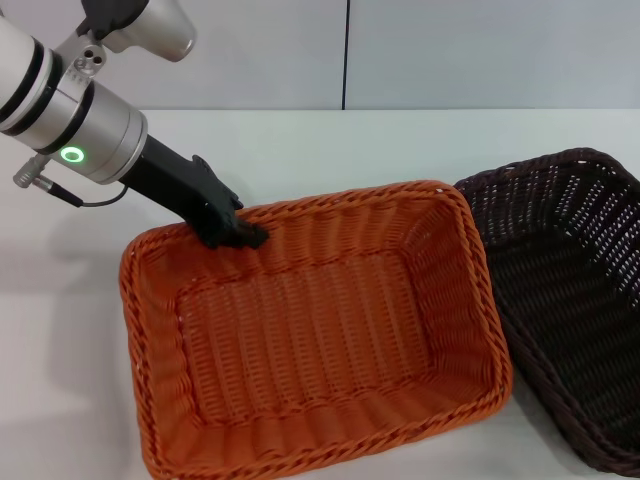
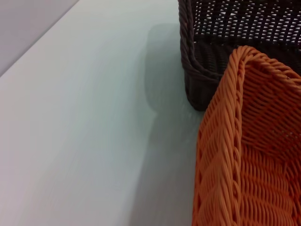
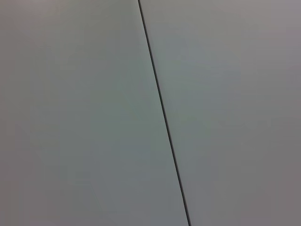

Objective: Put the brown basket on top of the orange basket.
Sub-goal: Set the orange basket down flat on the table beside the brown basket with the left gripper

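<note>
On the right side of the white bench (image 1: 300, 150), partly cut off by the edge of the head view, sits the brown basket (image 1: 570, 300), a dark woven rectangle with a braided rim and openwork sides. It rests directly on the bench, open side up, with nothing inside it. Its near-left wall is overlapped by the orange basket (image 1: 320, 340), a bright woven rectangle that fills the middle of the view. The orange basket's right rim lies against or over the brown one's left rim; the two touch there. The orange basket appears tilted, its far-left rim raised. It is empty too.

At that far-left rim is the left hand (image 1: 232, 232), black, reaching down from the silver arm that enters from the upper left with a green ring light on its wrist. The hand is closed on the orange basket's braided rim, its dark fingertips pressed on the edge near the far-left corner.

The left wrist view looks along the bench, with the orange basket's corner (image 2: 244, 155) close in front and a corner of the brown basket (image 2: 207, 70) just behind it, the two meeting.

The right hand is out of sight in every view; its wrist camera faces only a plain pale wall (image 3: 75, 113) with one thin dark seam.
</note>
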You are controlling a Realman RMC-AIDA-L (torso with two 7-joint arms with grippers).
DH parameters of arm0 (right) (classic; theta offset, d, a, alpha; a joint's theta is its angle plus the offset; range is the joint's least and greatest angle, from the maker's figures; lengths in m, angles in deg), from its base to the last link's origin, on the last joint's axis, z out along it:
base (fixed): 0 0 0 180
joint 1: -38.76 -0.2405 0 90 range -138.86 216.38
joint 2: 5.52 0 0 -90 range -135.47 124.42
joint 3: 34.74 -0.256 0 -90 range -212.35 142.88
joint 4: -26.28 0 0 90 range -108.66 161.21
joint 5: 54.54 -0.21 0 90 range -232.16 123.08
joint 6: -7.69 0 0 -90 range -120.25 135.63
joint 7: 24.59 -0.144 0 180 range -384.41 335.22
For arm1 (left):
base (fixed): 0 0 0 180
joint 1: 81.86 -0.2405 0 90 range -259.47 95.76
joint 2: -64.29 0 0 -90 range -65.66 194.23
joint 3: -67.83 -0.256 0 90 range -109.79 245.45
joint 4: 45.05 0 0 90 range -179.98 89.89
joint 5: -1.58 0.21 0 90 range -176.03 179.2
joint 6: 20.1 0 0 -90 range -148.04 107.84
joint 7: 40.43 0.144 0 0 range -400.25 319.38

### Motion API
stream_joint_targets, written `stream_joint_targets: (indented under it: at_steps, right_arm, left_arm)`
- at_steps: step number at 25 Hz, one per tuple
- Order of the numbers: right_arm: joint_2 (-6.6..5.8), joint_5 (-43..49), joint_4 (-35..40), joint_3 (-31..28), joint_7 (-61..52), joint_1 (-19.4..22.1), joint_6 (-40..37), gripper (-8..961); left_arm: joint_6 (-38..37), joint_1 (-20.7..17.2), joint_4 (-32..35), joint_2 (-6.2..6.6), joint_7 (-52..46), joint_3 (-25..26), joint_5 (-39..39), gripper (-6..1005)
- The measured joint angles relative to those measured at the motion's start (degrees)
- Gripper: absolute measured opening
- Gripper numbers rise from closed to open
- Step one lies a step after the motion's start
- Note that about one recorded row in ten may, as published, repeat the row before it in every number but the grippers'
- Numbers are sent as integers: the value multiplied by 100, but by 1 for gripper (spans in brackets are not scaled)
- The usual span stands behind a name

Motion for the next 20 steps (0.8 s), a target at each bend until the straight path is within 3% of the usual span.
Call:
stream_joint_targets:
  at_steps: [13, 16, 20]
  right_arm:
    - [0, -8, -39, -5, -4, -51, 61, 679]
    - [0, -8, -41, -9, -3, -66, 63, 679]
    - [0, -8, -41, -9, -3, -103, 66, 679]
  left_arm:
    - [679, -87, 185, -22, -366, -11, -181, 198]
    - [765, -133, 265, -23, -408, -95, -250, 397]
    - [860, -212, 376, -24, -458, -143, -257, 528]
